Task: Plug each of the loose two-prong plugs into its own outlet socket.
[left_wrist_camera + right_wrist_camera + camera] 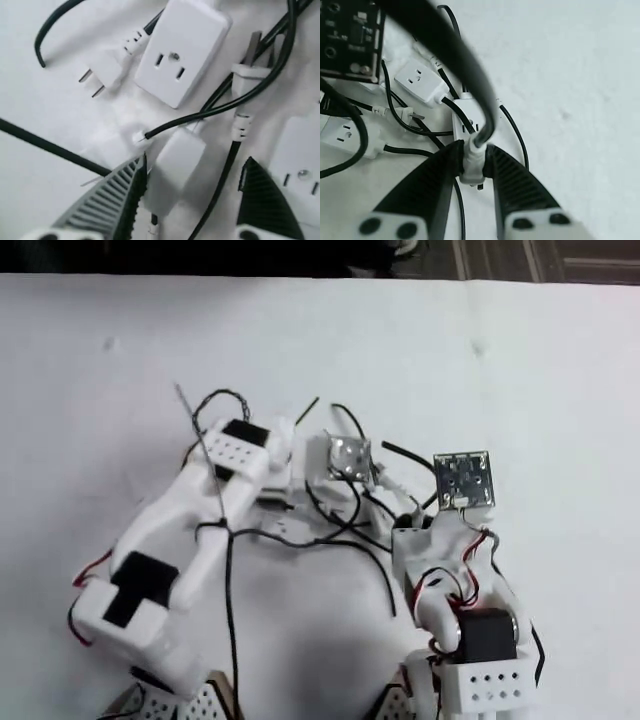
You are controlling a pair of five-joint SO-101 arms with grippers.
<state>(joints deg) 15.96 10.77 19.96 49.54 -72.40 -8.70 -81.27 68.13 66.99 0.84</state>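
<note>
On the white table, I see a tangle of black cords between my 2 arms. My left gripper is wide open, with a small white block between its fingers. Near it, 1 loose plug lies just beside a white outlet, its 2 prongs pointing away from it. My right gripper squeezes a white plug that touches the end of a second outlet.
</note>
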